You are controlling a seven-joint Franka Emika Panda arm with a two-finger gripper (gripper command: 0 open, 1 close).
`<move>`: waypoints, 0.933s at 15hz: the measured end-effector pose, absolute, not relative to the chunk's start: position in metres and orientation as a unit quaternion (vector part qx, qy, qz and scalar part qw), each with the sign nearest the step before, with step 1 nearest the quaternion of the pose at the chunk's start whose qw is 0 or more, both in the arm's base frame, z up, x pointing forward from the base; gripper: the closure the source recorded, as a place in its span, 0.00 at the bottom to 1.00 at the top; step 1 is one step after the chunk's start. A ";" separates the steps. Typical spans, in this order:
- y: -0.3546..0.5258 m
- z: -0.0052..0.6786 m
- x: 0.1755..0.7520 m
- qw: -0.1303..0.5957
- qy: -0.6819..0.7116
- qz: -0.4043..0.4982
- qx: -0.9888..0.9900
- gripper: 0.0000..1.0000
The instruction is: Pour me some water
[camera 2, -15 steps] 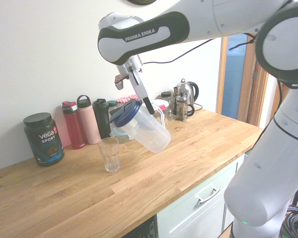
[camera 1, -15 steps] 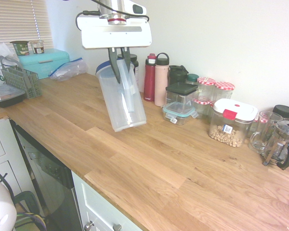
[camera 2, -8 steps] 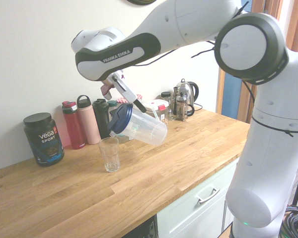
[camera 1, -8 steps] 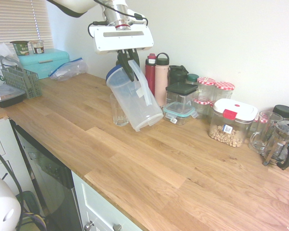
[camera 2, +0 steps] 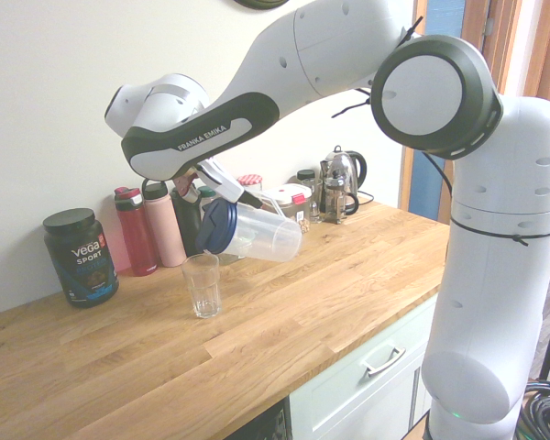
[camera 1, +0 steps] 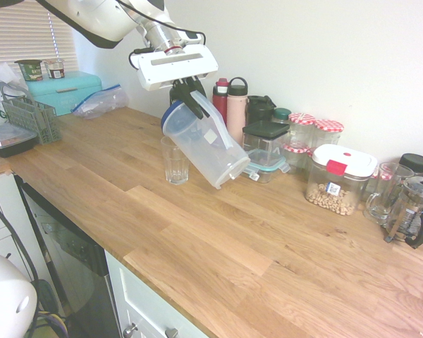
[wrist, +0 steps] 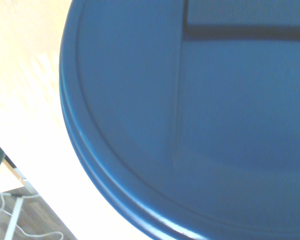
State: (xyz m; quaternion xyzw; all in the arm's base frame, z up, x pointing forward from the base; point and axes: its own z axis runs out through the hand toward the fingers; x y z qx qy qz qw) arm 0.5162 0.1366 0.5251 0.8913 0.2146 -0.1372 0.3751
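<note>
The pincer [camera 1: 192, 98] is clamping shut on the handle of a clear plastic pitcher [camera 1: 210, 148], which it is holding above the wooden table [camera 1: 218, 239]. The pitcher is tilting steeply, with its blue lid [camera 1: 173, 116] end lower in the second exterior view and facing toward a drinking glass [camera 1: 175, 160]. The base of the pitcher is pointing away toward the row of containers at the wall. The glass is standing upright on the table, just below and beside the lid end; no contact between the two is showing. No water is discernible in the pitcher or in the glass [camera 2: 202, 285].

In the wrist view, the blue lid [wrist: 190, 115] is filling nearly the whole picture, out of focus, with pale table surface at one side.

Behind the pitcher, a red bottle [camera 1: 219, 113] and a pink bottle [camera 1: 236, 116] are standing against the wall, with a dark-lidded square container [camera 1: 264, 141] beside them. A white-lidded jar [camera 1: 338, 179] is sitting further along. In the second exterior view, a black tub [camera 2: 80, 256] is standing well apart from the glass.
</note>
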 end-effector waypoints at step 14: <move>0.007 0.639 0.426 0.198 0.076 -0.065 0.975 1.00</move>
